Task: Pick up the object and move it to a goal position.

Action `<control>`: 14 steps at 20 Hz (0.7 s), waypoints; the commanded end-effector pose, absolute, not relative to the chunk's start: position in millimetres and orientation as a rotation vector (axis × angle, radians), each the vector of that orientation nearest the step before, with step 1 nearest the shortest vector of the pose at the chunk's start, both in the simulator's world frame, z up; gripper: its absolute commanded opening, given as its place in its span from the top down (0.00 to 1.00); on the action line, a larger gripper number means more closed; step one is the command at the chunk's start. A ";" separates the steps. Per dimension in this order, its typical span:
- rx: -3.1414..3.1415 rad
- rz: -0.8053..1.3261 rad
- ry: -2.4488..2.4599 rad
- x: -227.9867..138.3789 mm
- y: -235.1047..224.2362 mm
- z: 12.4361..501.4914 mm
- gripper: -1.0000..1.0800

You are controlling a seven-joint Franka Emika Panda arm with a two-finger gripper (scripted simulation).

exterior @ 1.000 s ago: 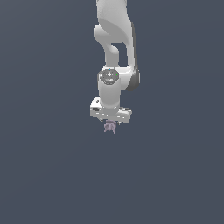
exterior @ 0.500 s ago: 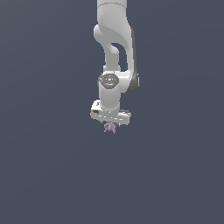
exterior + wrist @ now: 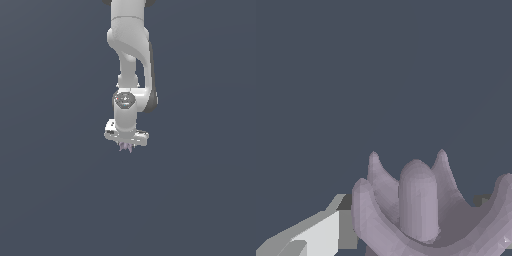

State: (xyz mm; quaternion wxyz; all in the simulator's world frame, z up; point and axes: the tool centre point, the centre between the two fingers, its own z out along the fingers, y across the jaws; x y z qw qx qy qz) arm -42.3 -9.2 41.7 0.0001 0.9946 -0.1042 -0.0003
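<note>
Under the white arm [image 3: 131,60], the pincer [image 3: 126,144] points down, open around the object [image 3: 125,146]; only its pale purple tips poke out below, the rest hidden between the fingers. Wrist view shows the object [image 3: 421,210] close up: pointed lobes around a rounded centre post, cut off at the frame edge, one finger [image 3: 316,235] beside it. Surface [image 3: 50,200] is flat dark grey-blue, no edges or walls discernible.

The surface [image 3: 55,200] is one flat, uniform slate-grey field filling the exterior view edge to edge, with no seam, border or marking; the wrist view shows the same plain grey [image 3: 381,65]; whether anything rests directly on it cannot be told.
</note>
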 end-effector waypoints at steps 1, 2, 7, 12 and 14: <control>3.124 0.000 -0.327 -42.0 -8.9 40.8 1.00; 3.124 0.000 -0.327 -42.0 -8.9 40.8 1.00; 3.124 0.000 -0.327 -42.0 -8.9 40.8 1.00; 3.125 0.001 -0.326 -42.1 -7.3 42.1 1.00; 3.125 0.001 -0.326 -42.9 -3.1 43.8 1.00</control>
